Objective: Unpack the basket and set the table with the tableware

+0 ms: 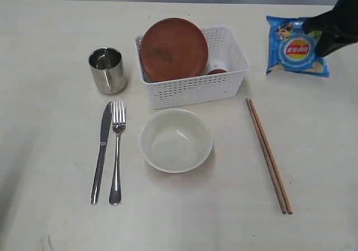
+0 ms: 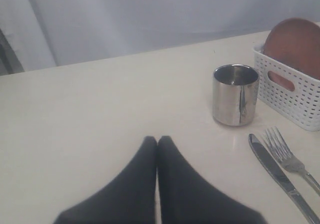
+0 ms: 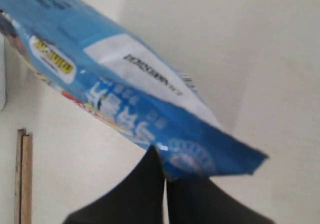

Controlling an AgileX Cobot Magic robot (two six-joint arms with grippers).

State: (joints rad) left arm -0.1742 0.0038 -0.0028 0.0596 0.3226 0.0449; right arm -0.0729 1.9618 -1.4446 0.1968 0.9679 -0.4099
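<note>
The white basket (image 1: 193, 89) stands on the table (image 1: 50, 27), with the brown plate (image 1: 173, 48) leaning in it and a reddish-brown spoon (image 1: 217, 71) behind. Laid out on the table are the steel mug (image 1: 106, 69), knife (image 1: 102, 150), fork (image 1: 117, 150), off-white bowl (image 1: 175, 140) and chopsticks (image 1: 268, 156). My right gripper (image 3: 165, 166) is shut on an edge of the blue crisp bag (image 3: 125, 94), right of the basket at the far right (image 1: 295, 52). My left gripper (image 2: 157, 139) is shut on nothing, high over bare table left of the mug (image 2: 235, 94).
Only the dark right arm (image 1: 338, 22) enters the exterior view, from the top right corner. The table's far edge runs just behind the basket. In the left wrist view the knife (image 2: 280, 176) and fork (image 2: 287, 156) lie beside the basket's wall (image 2: 295, 104).
</note>
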